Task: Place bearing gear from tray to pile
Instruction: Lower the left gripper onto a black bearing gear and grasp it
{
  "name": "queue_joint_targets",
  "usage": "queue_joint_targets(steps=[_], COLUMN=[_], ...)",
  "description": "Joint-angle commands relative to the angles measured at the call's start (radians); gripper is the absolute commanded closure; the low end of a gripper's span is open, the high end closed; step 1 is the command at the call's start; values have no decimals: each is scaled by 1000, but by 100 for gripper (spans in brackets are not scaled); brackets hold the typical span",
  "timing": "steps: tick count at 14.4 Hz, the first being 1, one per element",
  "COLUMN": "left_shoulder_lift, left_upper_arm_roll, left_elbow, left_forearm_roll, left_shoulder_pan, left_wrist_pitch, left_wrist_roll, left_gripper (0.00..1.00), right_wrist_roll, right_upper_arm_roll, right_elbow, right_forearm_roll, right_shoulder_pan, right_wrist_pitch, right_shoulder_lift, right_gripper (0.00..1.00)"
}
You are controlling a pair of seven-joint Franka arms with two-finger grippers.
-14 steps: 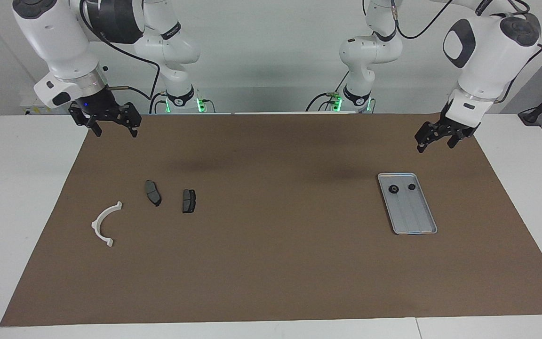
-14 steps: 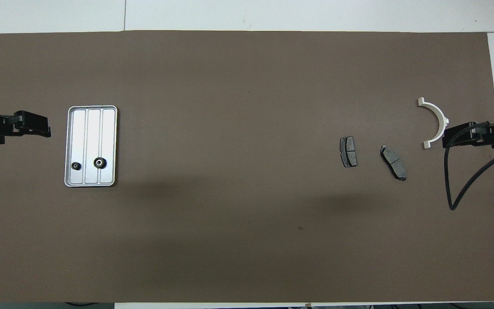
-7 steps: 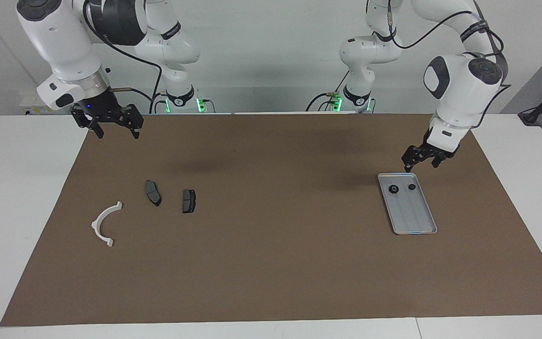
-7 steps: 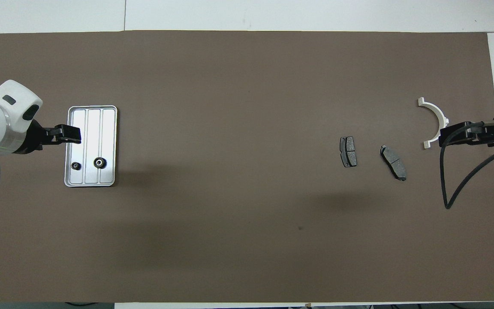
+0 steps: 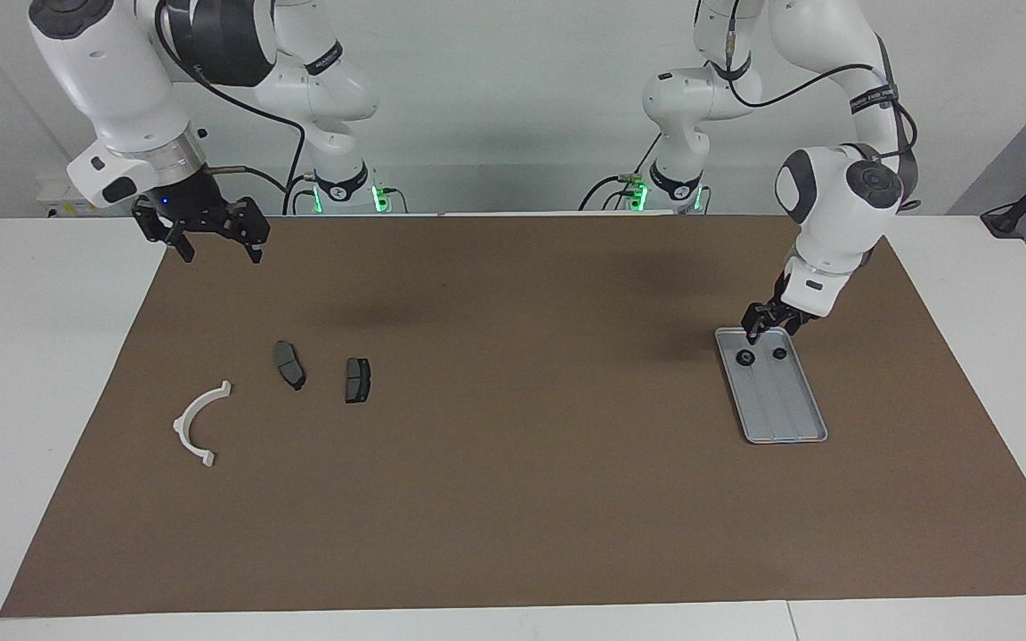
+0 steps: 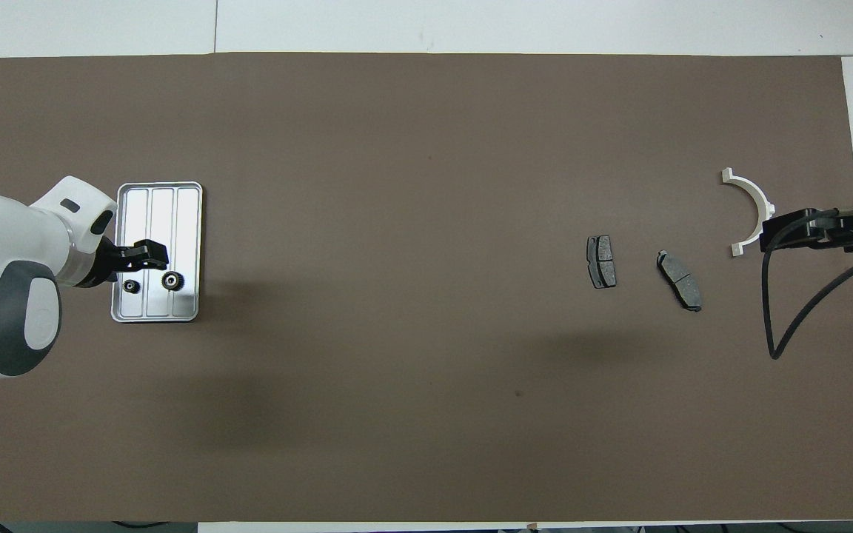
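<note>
The silver tray (image 5: 787,411) lies toward the left arm's end of the table and also shows in the overhead view (image 6: 161,208). A larger black gear (image 5: 745,358) (image 6: 172,280) and a smaller black gear (image 5: 779,353) (image 6: 129,286) sit in its end nearer the robots. My left gripper (image 5: 767,328) (image 6: 154,255) is open, low over that end, just above the gears. The pile is a white bracket (image 5: 192,423) (image 6: 756,206) and two dark plates (image 5: 289,364) (image 5: 357,379). My right gripper (image 5: 217,247) (image 6: 768,233) is open and empty, raised over the mat's edge, and waits.
A brown mat (image 5: 513,499) covers the table, with white table surface (image 5: 41,356) around it. A black cable (image 6: 804,318) hangs from the right arm near the bracket. The two plates also show in the overhead view (image 6: 601,261) (image 6: 680,280).
My left gripper has come down and moved from beside the tray to just above the gears at the tray's near end. The right arm has barely moved.
</note>
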Motion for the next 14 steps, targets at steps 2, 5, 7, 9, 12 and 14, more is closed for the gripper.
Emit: queue_joint_targets(steps=[2,5,7,9,12,14], left_shoulder_lift=[8,58,84,103,112,112], left_upper_arm_roll=[4,4,2,4,4,4], left_elbow=[-49,-53,-53,-54,-54,-54], left_forearm_roll=[0,0,0,0,0,0], left_shoulder_pan=[-8,-8,-10,-28,-28,-20], left_wrist_pitch=[51,101,125,143,149,146], left_wrist_roll=[-27,-27,-27,-23,-24,-17], left_gripper=[20,20,20,20,20,22], right_wrist_roll=[-14,-14,-11,-11,-6,-14], right_upper_arm_roll=[5,4,4,4,4,4], right_elbow=[-26,-27,-29,-35,-33,-35], right_forearm_roll=[13,13,13,13,13,13], right_shoulder_pan=[-18,-20,-17,-17,-17,-17], right_wrist_pitch=[29,29,31,29,20,9], right_shoulder_lift=[-19,-19,-20,-23,-23,-25], right_gripper=[0,0,0,0,0,0])
